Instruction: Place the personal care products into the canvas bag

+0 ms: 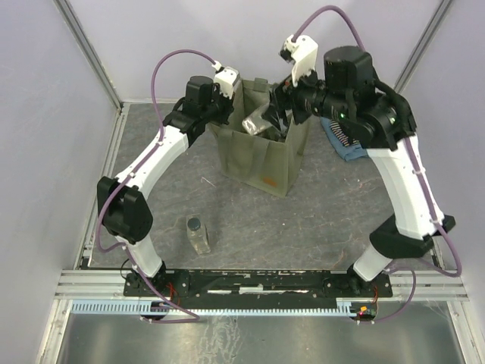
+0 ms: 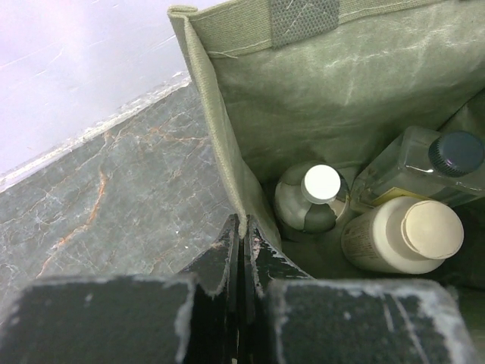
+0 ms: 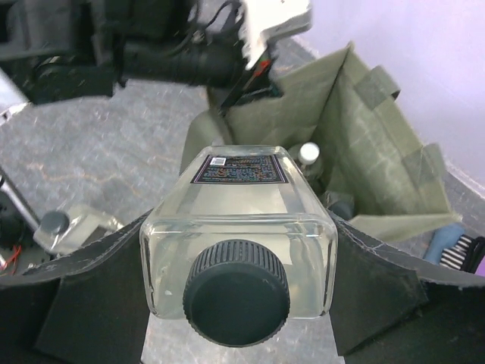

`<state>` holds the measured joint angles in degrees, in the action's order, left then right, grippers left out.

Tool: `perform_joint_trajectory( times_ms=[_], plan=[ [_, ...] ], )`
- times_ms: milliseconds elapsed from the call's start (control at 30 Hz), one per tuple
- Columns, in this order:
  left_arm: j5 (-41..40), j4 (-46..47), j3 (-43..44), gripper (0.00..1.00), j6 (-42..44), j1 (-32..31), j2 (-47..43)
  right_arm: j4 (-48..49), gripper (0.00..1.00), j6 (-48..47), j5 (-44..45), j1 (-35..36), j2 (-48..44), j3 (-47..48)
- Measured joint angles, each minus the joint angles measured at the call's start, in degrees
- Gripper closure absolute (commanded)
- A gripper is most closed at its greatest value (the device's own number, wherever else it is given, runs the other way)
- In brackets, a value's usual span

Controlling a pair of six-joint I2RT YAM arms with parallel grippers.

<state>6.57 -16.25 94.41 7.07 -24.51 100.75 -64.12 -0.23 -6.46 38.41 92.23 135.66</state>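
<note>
Left gripper point(image 2: 243, 227) clamped rim of olive-green canvas bag point(image 2: 318, 98) to spread its mouth; right gripper point(image 1: 275, 114) gripped clear rectangular dark-capped bottle point(image 3: 237, 216) above it for release.

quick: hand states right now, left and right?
Left hand: closed, pinching the bag by its rim.
Right hand: holding a clear bottle with a dark cap.

**Canvas bag** point(image 1: 261, 155): olive-green, boxy, upright on the desk point(image 1: 318, 220), mouth open, orange-brown tag on its near face.

**Inside, at the bottom:**
- round nozzle-topped bottle point(image 2: 318, 199), white cap up
- cream-white jar point(image 2: 405, 235) just beside it, lid on
- tilted clear bottle point(image 2: 424, 163), dark cap

**Held rectangular bottle** point(image 3: 239, 227): clear, black cap, small label. Clamped in the right gripper point(image 3: 239, 250) over the bag's mouth.

**Standing bottle** point(image 1: 198, 233): clear, dark cap, upright on the desk, well apart from the bag.
</note>
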Motion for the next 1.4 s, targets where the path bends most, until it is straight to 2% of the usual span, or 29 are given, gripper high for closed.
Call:
perform_joint_trajectory(
  times_ms=[133, 300, 433, 833, 1033, 1400],
  plan=[
    [0.4, -0.2, -0.1, 0.97, 0.0, 0.0, -0.5, 2.9, 1.00, 1.1, -3.1, -4.8, 7.0, 4.9],
    [1.5, -0.4, -0.4, 0.97, -0.3, 0.0, -1.2, 6.0, 1.00, 2.8, -5.4, -9.0, 15.2, 5.1],
    [1.9, -0.4, -1.0, 0.97, -0.3, 0.0, -1.6, 5.6, 1.00, 2.8, -5.8, -9.7, 19.8, 4.6],
    [2.6, -0.5, -0.9, 0.97, -0.3, 0.0, -1.6, 1.0, 1.00, 2.4, -11.9, -8.9, 20.1, 1.7],
    [2.7, -1.5, 0.0, 0.97, -0.3, 0.0, -1.6, -4.3, 1.00, 1.7, -11.1, -8.9, 20.0, 0.6],
    [3.1, -4.3, 3.0, 0.97, -0.3, 0.0, -0.6, -7.3, 1.00, 0.4, -6.4, -8.3, 20.5, -3.5]
  ],
)
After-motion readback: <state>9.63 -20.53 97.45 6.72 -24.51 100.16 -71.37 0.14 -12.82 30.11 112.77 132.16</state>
